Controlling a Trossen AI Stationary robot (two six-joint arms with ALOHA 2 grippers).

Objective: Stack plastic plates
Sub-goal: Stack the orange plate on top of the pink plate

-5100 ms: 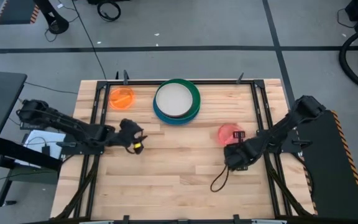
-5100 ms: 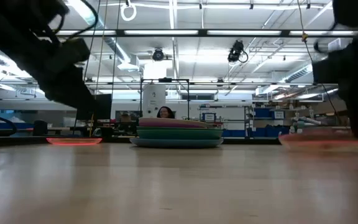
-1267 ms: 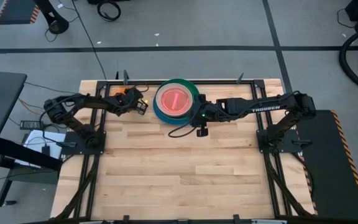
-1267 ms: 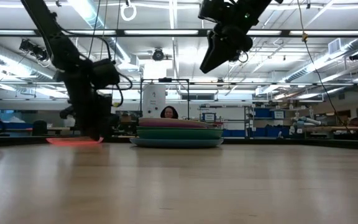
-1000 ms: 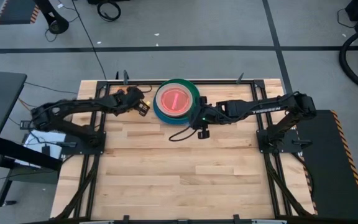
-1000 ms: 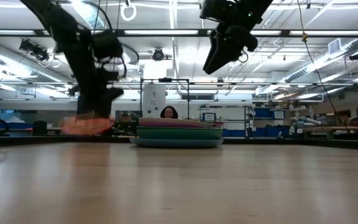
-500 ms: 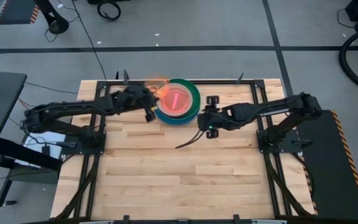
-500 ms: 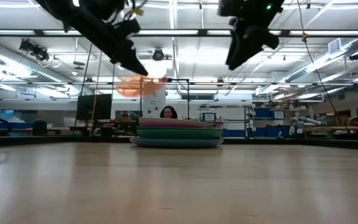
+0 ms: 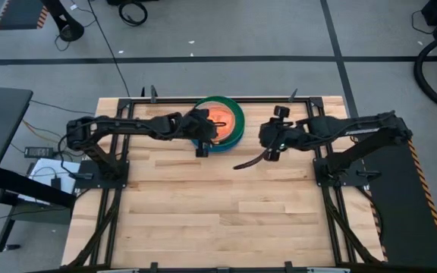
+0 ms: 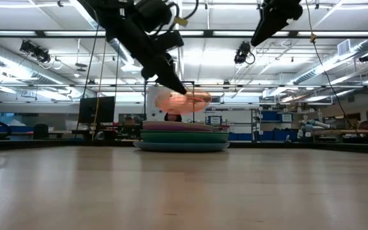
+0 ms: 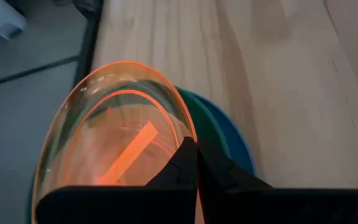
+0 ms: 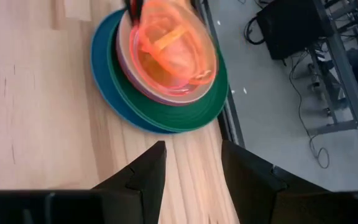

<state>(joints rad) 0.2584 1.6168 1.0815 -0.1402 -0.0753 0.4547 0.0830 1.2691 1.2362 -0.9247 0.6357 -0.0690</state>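
A stack of plastic plates stands at the table's far middle, a blue plate lowest, green above it, a pink one on top. A small translucent orange plate hangs just above the stack, with my left gripper shut on it. The left arm reaches in from the table's left. My right gripper hovers open to the right of the stack, high above the table, with nothing between its fingers. My left gripper pinches the orange plate's rim between its two fingers, on the plate's left, near side. The fingers slant down from the table's left. The plate is lifted clear, close to level, over the pink plate.
Black frame rails run along the table's sides and far edge. A dark cable trails below the right gripper. Bare wood fills the near half of the table. A person shows in the room behind the stack.
My left gripper has lifted the orange plate off the table left of the stack, carried it up and toward the right, then lowered it over the stack. My right gripper has risen and moved toward the table's far side, and has opened.
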